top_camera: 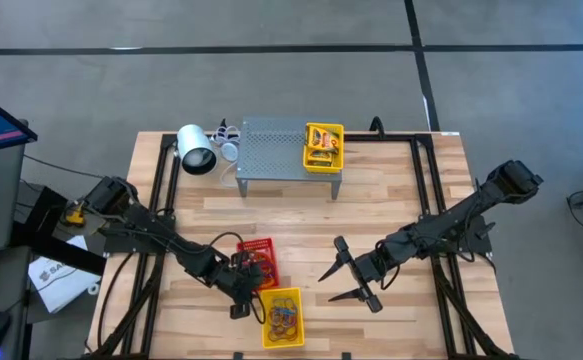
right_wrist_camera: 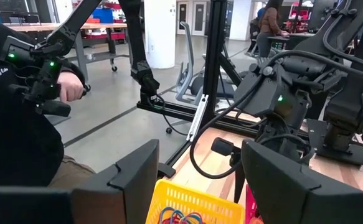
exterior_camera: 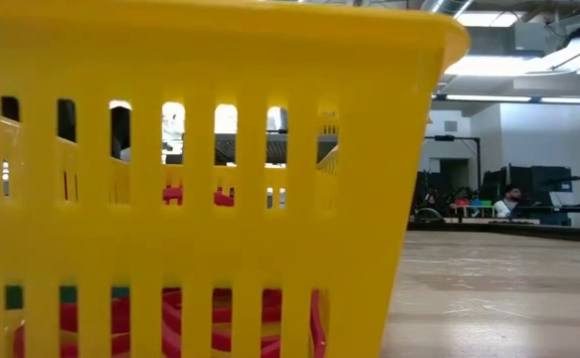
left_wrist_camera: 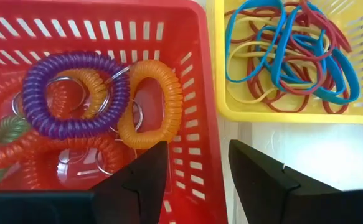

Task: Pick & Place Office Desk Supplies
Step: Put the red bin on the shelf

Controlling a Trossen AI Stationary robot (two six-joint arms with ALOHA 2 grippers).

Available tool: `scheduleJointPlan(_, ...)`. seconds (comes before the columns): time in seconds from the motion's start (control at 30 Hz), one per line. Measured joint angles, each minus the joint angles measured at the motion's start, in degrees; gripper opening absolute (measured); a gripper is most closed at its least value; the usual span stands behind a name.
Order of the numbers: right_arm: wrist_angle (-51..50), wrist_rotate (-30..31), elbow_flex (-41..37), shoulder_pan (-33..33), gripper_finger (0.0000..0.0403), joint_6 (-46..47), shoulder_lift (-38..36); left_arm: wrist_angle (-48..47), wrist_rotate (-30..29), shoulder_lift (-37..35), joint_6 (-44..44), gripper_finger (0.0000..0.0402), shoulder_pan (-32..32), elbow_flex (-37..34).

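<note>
A red tray (left_wrist_camera: pixel 193 37) holds coiled rings: purple (left_wrist_camera: pixel 75 93), orange (left_wrist_camera: pixel 159 102), red and green. Beside it, a yellow tray (left_wrist_camera: pixel 221 93) holds blue, red and yellow rubber bands (left_wrist_camera: pixel 293 56). Both trays rest on the table near its front edge (top_camera: pixel 256 262) (top_camera: pixel 282 318). My left gripper (left_wrist_camera: pixel 197 149) (top_camera: pixel 249 290) is open and slants down. One finger is over the red tray's inside, the other over the table, either side of the wall nearest the yellow tray. My right gripper (top_camera: pixel 327 288) (right_wrist_camera: pixel 200 155) is open, level and empty, right of the trays.
At the back, a grey perforated stand (top_camera: pixel 271 150) carries a second yellow tray (top_camera: pixel 324 147) of printed card packets. A white cylinder (top_camera: pixel 196 150) lies left of it. Black frame rails (top_camera: pixel 426 190) run along the table's sides. A person (right_wrist_camera: pixel 19 124) sits beyond the table.
</note>
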Motion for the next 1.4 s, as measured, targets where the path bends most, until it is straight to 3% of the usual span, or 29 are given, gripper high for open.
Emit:
scheduleJointPlan(0.3, 0.0, 0.0, 0.0, 0.0, 0.0224, 0.0, 0.0, -0.1, 0.0, 0.0, 0.1, 0.0153, 0.3, 0.0)
scheduleJointPlan(0.77, -0.2, 0.0, 0.0, 0.0, 0.0224, 0.3, 0.0, -0.4, 6.2, -0.3, 5.2, 0.0011, 5.0, 0.0)
scheduleJointPlan(1.4, -1.1, 0.0, 0.0, 0.0, 0.0224, 0.9, 0.0, -14.7, 5.9, -18.3, 6.8, 0.0002, 7.5, 0.0)
